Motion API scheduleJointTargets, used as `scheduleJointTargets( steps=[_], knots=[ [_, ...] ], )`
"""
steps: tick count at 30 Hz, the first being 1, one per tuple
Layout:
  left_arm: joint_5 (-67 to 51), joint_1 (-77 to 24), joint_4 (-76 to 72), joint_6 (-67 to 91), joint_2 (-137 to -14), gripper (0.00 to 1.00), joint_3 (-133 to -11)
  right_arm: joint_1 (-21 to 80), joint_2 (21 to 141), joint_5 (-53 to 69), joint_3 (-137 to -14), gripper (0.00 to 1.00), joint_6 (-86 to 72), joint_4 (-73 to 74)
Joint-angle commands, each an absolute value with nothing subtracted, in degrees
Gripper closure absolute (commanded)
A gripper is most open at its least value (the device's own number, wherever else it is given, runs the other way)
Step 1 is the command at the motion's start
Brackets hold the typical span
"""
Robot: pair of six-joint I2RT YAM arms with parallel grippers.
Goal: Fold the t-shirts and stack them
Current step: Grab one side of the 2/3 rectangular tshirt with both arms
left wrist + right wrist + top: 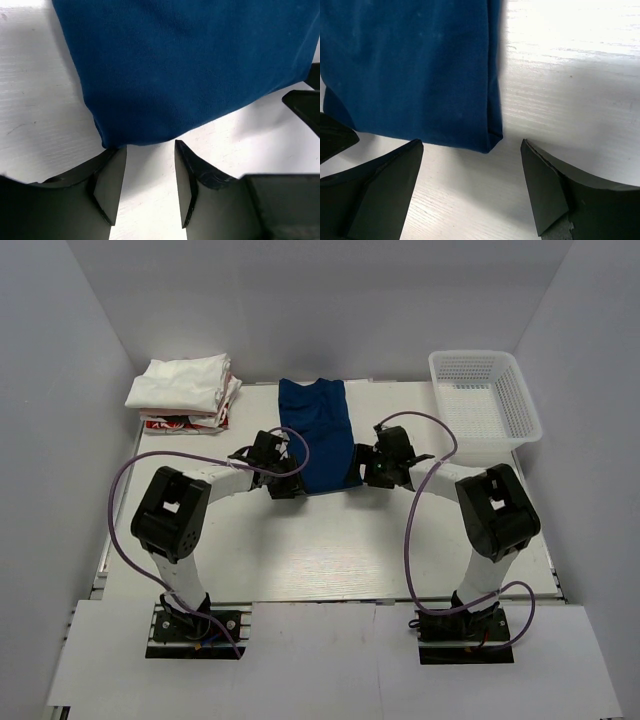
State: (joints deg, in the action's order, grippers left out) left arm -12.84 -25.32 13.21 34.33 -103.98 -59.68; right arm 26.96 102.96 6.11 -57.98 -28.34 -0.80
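Note:
A navy blue t-shirt [318, 430] lies folded into a long strip in the middle of the table, running away from the arms. My left gripper [290, 484] is open at its near left corner; in the left wrist view the shirt's hem [150, 115] sits just past the tips of my open, empty gripper [150, 150]. My right gripper [362, 476] is open at the near right corner; the shirt's corner [490, 137] lies between and just beyond the tips of that gripper [472, 150]. A stack of folded white t-shirts [183, 385] over a red-printed one [170, 423] sits at the far left.
A white plastic mesh basket [483, 407] stands at the far right of the table. Purple cables loop from both arms over the table. Grey walls close the sides and back.

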Motion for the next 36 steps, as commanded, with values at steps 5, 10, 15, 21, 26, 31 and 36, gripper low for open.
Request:
scheduleJointTargets(
  steps=[5,10,15,21,26,31,36],
  knots=[
    [-4.32,-24.96,21.09,33.31,-103.81,0.45,-59.41,26.19,105.47,8.88,-58.18,0.21,-29.27,-2.11],
    [-1.41,-24.96,23.72,34.62,-103.18,0.43,-59.41,25.84,106.26,10.9,-58.45,0.29,-30.14,-2.9],
    [1.23,-24.96,26.54,36.12,-105.21,0.42,-60.73,25.84,106.52,12.3,-58.1,0.44,-30.41,-2.99],
    [0.18,-24.96,24.61,36.12,-106.87,0.42,-61.43,25.75,107.05,13.45,-57.83,0.64,-30.41,-3.25],
    [0.18,-24.43,25.14,36.65,-110.04,0.57,-63.81,25.84,107.05,12.31,-57.74,0.83,-30.67,-3.16],
    [-0.44,-24.43,24.69,36.65,-111.88,1.0,-64.33,25.75,107.67,11.16,-58.27,1.0,-30.06,-2.02],
    [-1.23,-25.3,25.49,36.65,-108.74,1.0,-61.45,25.84,104.52,11.86,-57.22,1.0,-29.18,-2.2]
  ],
)
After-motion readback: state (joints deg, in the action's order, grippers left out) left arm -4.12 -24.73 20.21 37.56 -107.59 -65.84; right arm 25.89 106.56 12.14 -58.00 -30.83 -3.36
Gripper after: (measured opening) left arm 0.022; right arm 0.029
